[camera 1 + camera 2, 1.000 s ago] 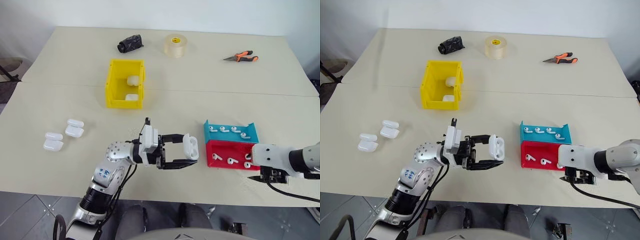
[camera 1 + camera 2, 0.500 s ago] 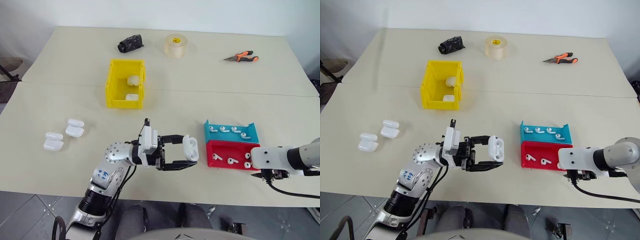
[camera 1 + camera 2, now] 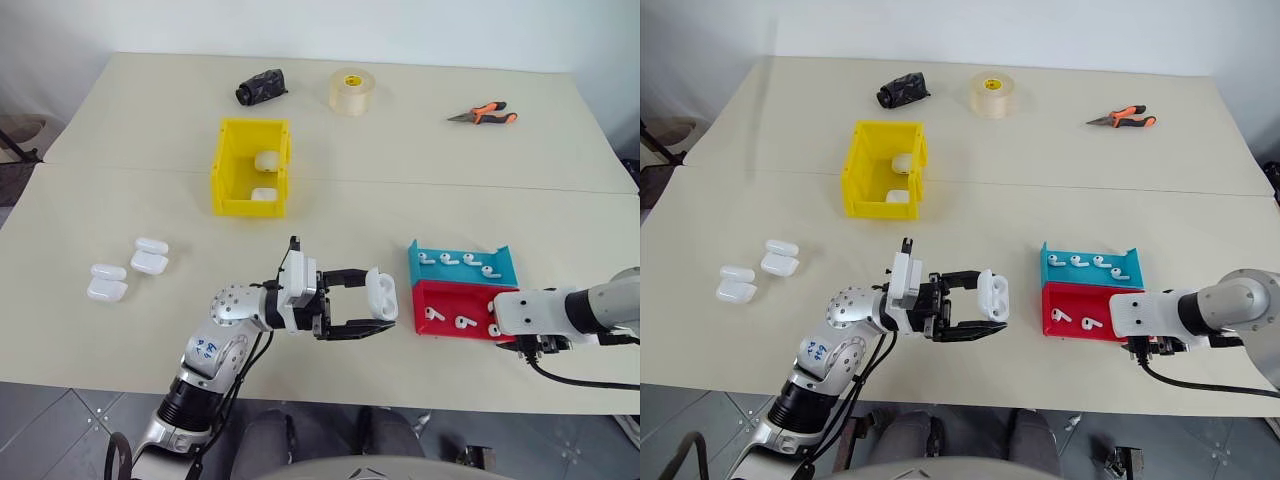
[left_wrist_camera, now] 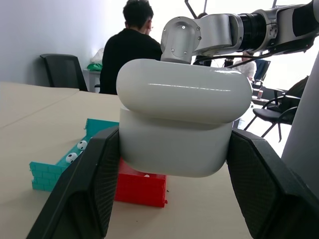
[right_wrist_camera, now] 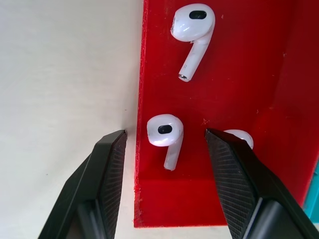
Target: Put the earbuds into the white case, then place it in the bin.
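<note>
My left gripper (image 3: 384,301) is shut on the white case (image 3: 381,294) and holds it above the table, left of the trays. In the left wrist view the case (image 4: 182,122) sits between both fingers with its lid open. Earbuds (image 3: 463,322) lie in the red tray (image 3: 445,303), and several more (image 3: 447,259) lie in the teal tray (image 3: 500,275). My right gripper (image 5: 167,144) hangs open over the red tray's (image 5: 249,74) near corner, its fingers either side of one earbud (image 5: 165,132). The yellow bin (image 3: 222,170) stands further back on the left with two cases inside.
Two more white cases (image 3: 107,283) (image 3: 150,255) lie on the table at the left. A black object (image 3: 261,87), a tape roll (image 3: 352,90) and orange-handled pliers (image 3: 483,113) lie along the far side. A person sits in the background of the left wrist view.
My right wrist has rolled and drawn a little closer over the red tray's corner. The left gripper and the case have stayed still.
</note>
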`<move>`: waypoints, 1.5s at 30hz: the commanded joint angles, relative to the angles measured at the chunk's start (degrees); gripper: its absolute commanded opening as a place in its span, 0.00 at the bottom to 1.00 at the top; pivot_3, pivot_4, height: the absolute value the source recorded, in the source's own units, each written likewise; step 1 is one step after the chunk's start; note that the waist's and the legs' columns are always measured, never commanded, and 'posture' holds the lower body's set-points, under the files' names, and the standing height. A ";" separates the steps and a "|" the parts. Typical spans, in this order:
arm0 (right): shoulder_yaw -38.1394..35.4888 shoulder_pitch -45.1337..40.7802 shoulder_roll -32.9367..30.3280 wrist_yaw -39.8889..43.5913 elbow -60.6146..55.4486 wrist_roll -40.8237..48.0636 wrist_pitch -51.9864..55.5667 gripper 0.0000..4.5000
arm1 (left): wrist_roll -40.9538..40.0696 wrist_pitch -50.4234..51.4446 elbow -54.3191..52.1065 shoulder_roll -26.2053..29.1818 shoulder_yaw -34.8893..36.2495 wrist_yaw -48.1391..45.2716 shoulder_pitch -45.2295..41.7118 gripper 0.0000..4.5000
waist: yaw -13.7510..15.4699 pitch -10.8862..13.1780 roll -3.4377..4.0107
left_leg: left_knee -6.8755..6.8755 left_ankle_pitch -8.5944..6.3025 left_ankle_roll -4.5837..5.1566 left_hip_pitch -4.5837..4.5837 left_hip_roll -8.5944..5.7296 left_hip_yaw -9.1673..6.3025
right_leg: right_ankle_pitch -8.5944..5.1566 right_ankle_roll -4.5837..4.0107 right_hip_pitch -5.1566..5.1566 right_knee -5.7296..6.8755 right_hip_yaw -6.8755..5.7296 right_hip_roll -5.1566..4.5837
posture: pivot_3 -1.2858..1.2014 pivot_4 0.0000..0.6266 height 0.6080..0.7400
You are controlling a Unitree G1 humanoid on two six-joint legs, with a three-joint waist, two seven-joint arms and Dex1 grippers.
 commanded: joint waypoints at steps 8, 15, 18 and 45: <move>1.08 0.19 0.76 1.34 -0.79 -1.27 0.86 0.24 | -0.57 -0.30 -3.04 0.04 -0.06 0.52 0.13 0.63 | -0.02 -0.05 -0.09 | 0.09 0.00 0.00 0.00 0.01 -0.04 | 0.00 0.00 0.07 0.01 -0.03 0.00 | 0.52 0.24 1.00; 0.96 0.36 0.85 1.35 -1.23 -1.35 1.38 0.24 | -0.61 -0.36 -3.10 0.09 -0.11 0.60 0.23 0.63 | -0.02 -0.05 -0.10 | 0.14 0.00 0.00 0.00 0.03 -0.05 | 0.00 0.00 0.08 0.02 -0.04 0.01 | 0.52 0.24 1.00; 1.11 0.09 1.03 1.34 -1.12 -1.35 1.51 0.24 | -0.57 -0.42 -2.94 0.06 -0.09 0.61 0.19 0.63 | -0.02 -0.06 -0.10 | 0.14 0.00 0.00 0.00 0.03 -0.06 | 0.00 0.00 0.09 0.02 -0.04 0.01 | 0.52 0.24 1.00; -20.88 2.44 9.14 3.55 -8.41 23.85 11.84 0.24 | -2.51 -2.85 -1.15 1.00 1.49 -4.36 0.68 0.63 | 0.14 -0.05 -0.10 | 0.20 -0.01 0.01 -0.07 0.02 -0.11 | 0.00 0.00 0.06 0.03 -0.08 0.00 | 0.52 0.24 1.00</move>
